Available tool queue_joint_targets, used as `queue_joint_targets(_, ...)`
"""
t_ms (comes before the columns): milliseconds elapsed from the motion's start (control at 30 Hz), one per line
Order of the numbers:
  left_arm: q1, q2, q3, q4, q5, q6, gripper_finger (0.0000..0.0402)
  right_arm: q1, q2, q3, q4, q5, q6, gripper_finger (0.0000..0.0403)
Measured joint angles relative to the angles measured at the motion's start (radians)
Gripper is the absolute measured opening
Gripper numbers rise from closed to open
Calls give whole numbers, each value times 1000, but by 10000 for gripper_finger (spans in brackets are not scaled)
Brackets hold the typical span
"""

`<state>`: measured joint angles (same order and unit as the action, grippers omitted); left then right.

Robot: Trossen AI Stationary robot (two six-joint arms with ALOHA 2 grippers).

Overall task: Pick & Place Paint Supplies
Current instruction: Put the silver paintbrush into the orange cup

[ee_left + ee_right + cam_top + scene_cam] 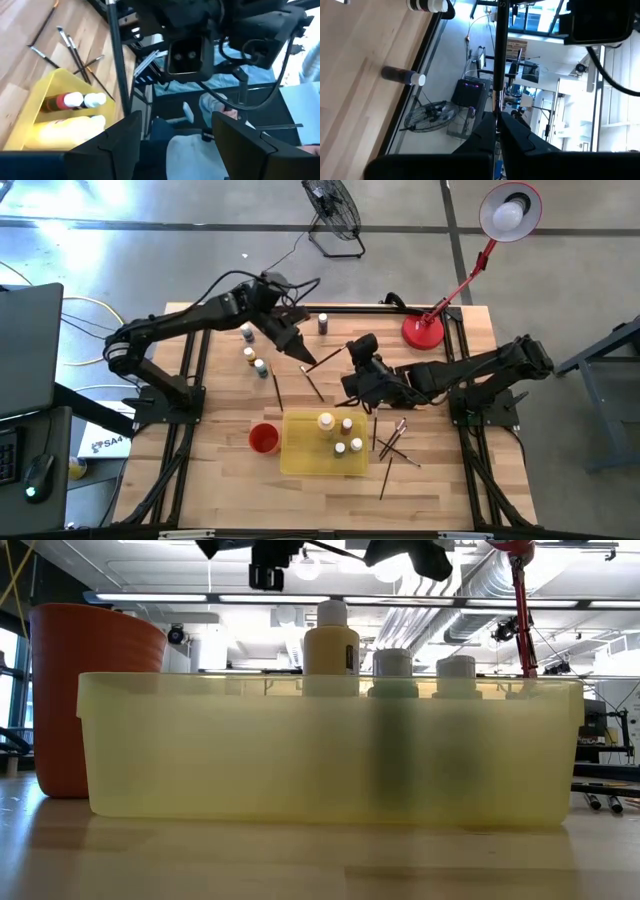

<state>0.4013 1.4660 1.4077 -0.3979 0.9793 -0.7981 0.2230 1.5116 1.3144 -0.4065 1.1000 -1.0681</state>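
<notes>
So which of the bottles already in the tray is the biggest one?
The yellowish bottle at the yellow tray's back, nearest the red cup. In the low view it stands taller and wider than the smaller bottles beside it.

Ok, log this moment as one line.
right hand: shut on thin dark paintbrush | left hand: open, alongside | flat yellow tray: four bottles
</notes>
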Motion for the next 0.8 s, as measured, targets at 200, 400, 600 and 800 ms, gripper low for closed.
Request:
queue_joint_targets(200,-17,16,0,-27,-47,0,232,21,0,0,-3,-5,-13,3)
queue_joint_targets(400,-15,41,-1,-12,-68,-18,232,57,0,-1,0,-41,-5,3)
queue_joint_targets(600,-30,45,-1,-12,-58,-44,232,58,0,-1,0,-33,-4,3)
queue_joint_targets(800,-75,45,-1,-13,-47,-71,232,46,0,-1,0,-28,-2,3)
